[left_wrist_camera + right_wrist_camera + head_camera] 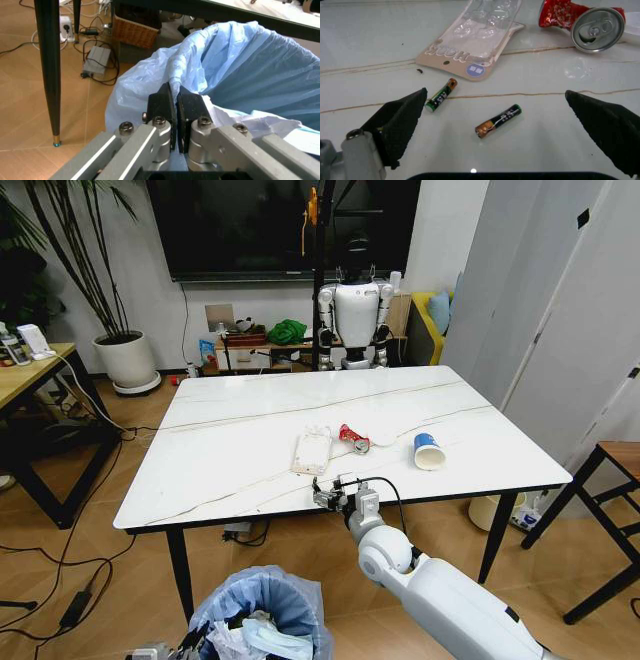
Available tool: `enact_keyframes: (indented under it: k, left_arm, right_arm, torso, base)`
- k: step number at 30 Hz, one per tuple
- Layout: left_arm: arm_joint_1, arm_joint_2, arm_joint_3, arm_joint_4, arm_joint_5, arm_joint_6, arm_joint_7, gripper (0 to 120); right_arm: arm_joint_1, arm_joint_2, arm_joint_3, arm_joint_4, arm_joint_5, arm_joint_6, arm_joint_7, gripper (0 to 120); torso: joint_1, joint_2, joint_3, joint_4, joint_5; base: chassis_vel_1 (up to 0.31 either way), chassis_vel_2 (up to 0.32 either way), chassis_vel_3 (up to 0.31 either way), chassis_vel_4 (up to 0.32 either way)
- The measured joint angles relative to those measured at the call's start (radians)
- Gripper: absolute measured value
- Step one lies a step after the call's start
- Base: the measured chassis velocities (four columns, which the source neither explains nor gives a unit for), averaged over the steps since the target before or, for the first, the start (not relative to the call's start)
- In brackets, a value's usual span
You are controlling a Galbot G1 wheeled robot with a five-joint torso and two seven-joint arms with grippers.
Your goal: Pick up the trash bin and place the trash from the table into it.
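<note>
The trash bin (262, 612), lined with a crinkly light blue bag, hangs below the table's front edge (250, 518) with white paper inside. My left gripper (175, 93) is shut on the bin's bag-covered rim (187, 56). My right gripper (330, 494) hovers open just over the table's near edge. In the right wrist view, two small batteries (498, 120) (441, 95) lie between its spread fingers (400, 120). Beyond them lie a clear plastic pack (311, 450) (477, 37), a crushed red can (353, 438) (585, 20) and a blue-and-white paper cup (429, 451).
A white humanoid robot (356, 315) stands beyond the table's far edge. A wooden desk (30, 375) and a potted plant (125, 358) are at the left, a dark stool (610, 470) at the right. A beige bucket (490, 510) sits under the right corner. Cables lie on the floor.
</note>
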Motion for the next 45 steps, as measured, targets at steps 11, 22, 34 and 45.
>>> enact_keyframes:
  k: [11, 22, 34, 45]
  left_arm:
    - [-0.004, -0.001, -0.002, -0.001, 0.0, 0.0, 0.0, 0]
    - [0.0, -0.006, -0.005, -0.005, 0.002, -0.002, 0.001, 0]
    - [-0.001, -0.007, 0.0, -0.007, 0.008, -0.003, 0.002, 0]
    - [-0.004, -0.01, 0.0, -0.009, 0.009, -0.004, 0.003, 0]
  right_arm:
    - [-0.039, -0.024, 0.025, -0.005, -0.015, 0.006, -0.014, 96]
    - [-0.03, 0.0, 0.014, -0.024, -0.029, 0.011, -0.02, 83]
    - [-0.041, -0.035, 0.016, -0.008, -0.027, 0.018, -0.022, 39]
    - [-0.04, -0.034, 0.001, -0.009, -0.025, 0.021, -0.029, 2]
  torso:
    - [0.0, 0.0, 0.0, -0.0003, 0.0001]
    - [0.0, 0.0, 0.0, 0.0, 0.0001]
    - [0.0, 0.0, 0.0, -0.0001, 0.0001]
    - [0.0, 0.0, 0.0, -0.0001, 0.0]
  base:
    - [0.0, 0.0, 0.0, 0.0]
    - [0.0, 0.0, 0.0, 0.0]
    - [0.0, 0.0, 0.0, 0.0]
    - [0.0, 0.0, 0.0, 0.0]
